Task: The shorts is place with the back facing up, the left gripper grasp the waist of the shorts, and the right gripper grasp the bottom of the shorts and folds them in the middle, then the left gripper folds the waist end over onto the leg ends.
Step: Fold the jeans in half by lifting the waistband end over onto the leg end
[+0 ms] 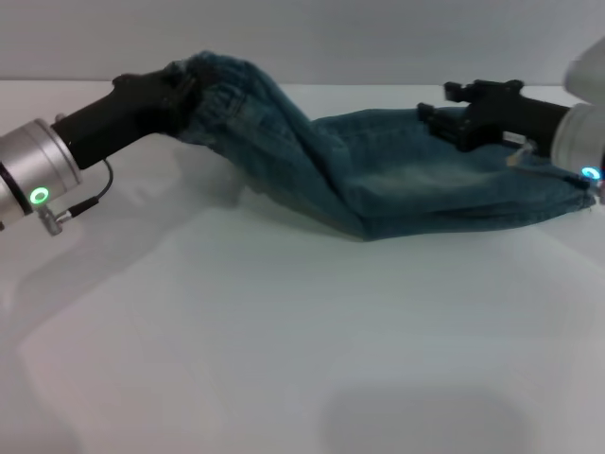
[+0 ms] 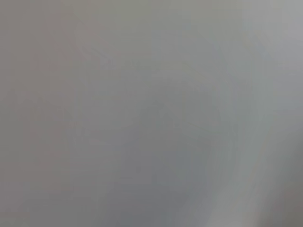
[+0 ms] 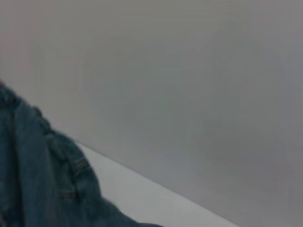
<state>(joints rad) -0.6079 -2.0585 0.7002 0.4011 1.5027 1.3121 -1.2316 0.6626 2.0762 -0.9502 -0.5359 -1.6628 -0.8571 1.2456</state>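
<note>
The blue denim shorts (image 1: 406, 175) lie lengthwise across the far part of the white table (image 1: 284, 340). Their ruffled waist end (image 1: 213, 90) is raised off the table at the upper left, with my left gripper (image 1: 184, 93) shut on it. From there the cloth slopes down to the flat leg part, whose hem (image 1: 575, 194) lies at the far right. My right gripper (image 1: 452, 115) hovers over the far edge of the leg part, its fingers apart with nothing seen between them. The right wrist view shows a fold of the shorts (image 3: 38, 179); the left wrist view shows only blank grey.
The near half of the table (image 1: 284, 378) is bare white surface. A grey wall (image 1: 331, 38) stands behind the table's far edge. The left arm's silver wrist (image 1: 33, 170) with its cable reaches in from the left edge.
</note>
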